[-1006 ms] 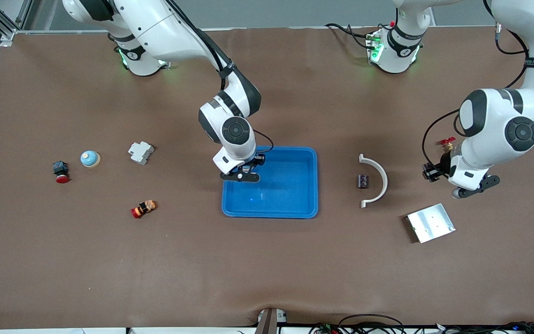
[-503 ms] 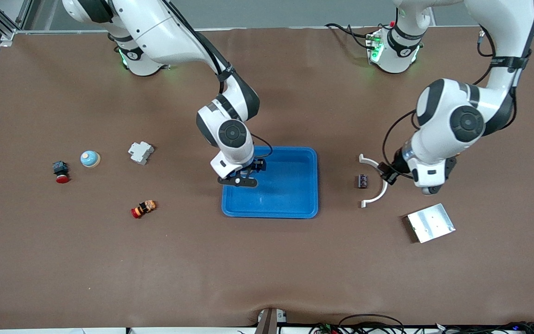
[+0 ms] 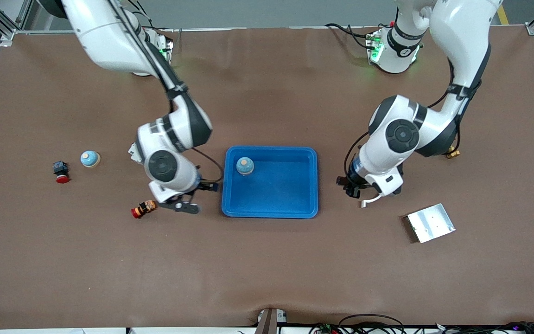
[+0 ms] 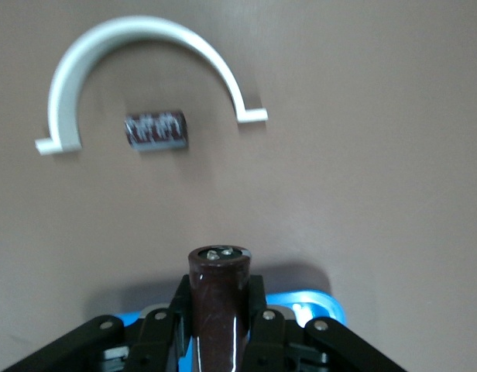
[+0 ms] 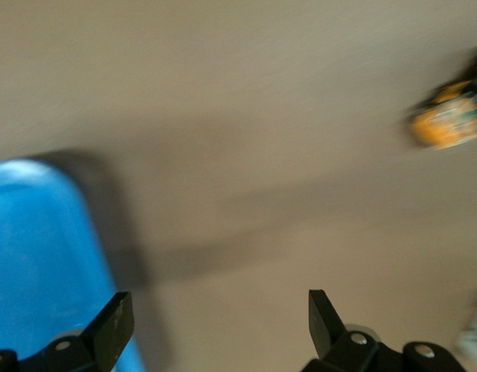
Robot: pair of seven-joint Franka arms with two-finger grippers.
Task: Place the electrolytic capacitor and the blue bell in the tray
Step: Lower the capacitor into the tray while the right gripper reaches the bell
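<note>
- The capacitor [image 4: 217,283] was a dark brown cylinder, held upright between the fingers of the left tool [image 4: 217,329]. The tool was closed on its lower body, and its metal terminals showed on the top face.
- It looked light and rigid, with a smooth, probably slippery sleeve. Gripping across the round body seemed sound, and the terminals were best left untouched.
- The left tool [image 3: 351,189] hung over the bench [image 3: 267,269] just beside the tray [image 3: 311,185], at the left arm's end of the tray.
- The bell [image 3: 244,165], a small blue dome with a tan button on top, sat inside the tray near the corner toward the right arm. It was likely hard and light.
- The right tool [image 3: 181,205] was wide open and empty. It was over the bench between the tray and a red-and-orange part [image 3: 143,208].
- A spare capacitor [image 4: 155,130] lay on its side inside a white arc [image 4: 145,35]. Its sleeve carried print too blurred to read.
- Another bell [image 3: 90,159] stood on the bench beside a red-capped button [image 3: 61,172].
- A silver plate [image 3: 430,222] lay nearer the front camera than the arc.
- No brand or writing could be read anywhere.
</note>
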